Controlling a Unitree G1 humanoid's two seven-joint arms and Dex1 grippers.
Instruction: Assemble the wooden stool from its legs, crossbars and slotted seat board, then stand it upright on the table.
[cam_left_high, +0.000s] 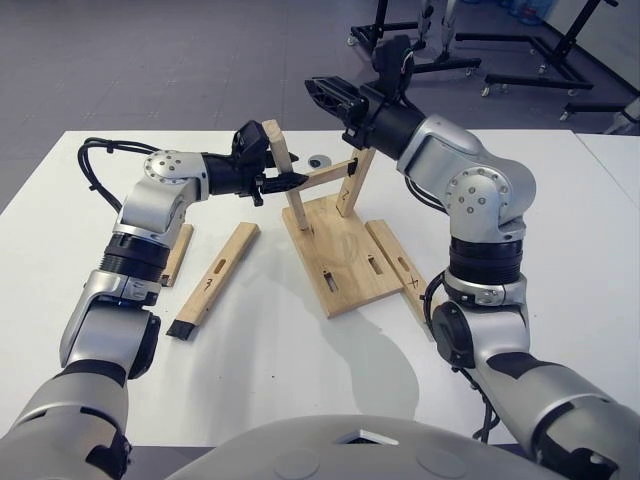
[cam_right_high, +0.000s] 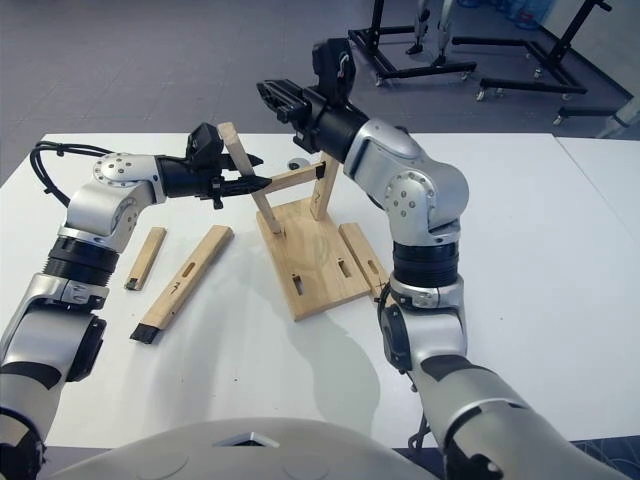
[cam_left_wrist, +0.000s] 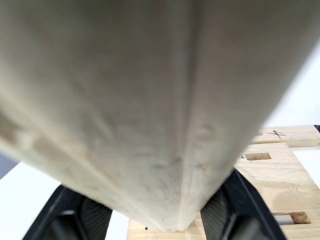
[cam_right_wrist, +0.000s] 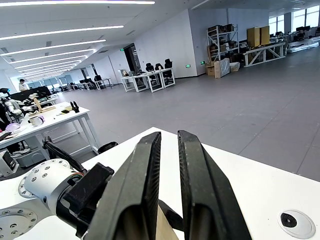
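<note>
Clamps the left gripper (cam_left_high: 290, 182) on a tilted leg (cam_left_high: 279, 150) about midway up, with a black finger (cam_left_wrist: 222, 210) pressed to the wood on each side. Has that leg's lower end planted at the far left corner of the slotted seat board (cam_left_high: 345, 265) and its top leaning away to the robot's left. Has the seat board flat on the white table (cam_left_high: 560, 280) between the two arms, with open slots on its near half. Runs a crossbar (cam_left_high: 325, 176) from the tilted leg, just beside the left gripper's tips, across to a second leg (cam_left_high: 353, 188) standing at the board's far edge. Holds the right gripper (cam_left_high: 315, 88) in the air above the crossbar and apart from it, pointing toward the robot's left, fingers (cam_right_wrist: 137, 195) closed to a thin slit with nothing clamped between. Has a third leg (cam_left_high: 395, 262) lying along the board's right edge, touching it or just beside it, hard to tell which. Has a loose leg (cam_left_high: 218, 275) with a slot and a dark end flat on the table left of the board, and a short bar (cam_right_high: 145, 257) farther left, near the left forearm. Shows a small round grey disc (cam_left_high: 320, 160) on the table beyond the crossbar, and black wheeled frames (cam_left_high: 535, 80) on the floor behind.
</note>
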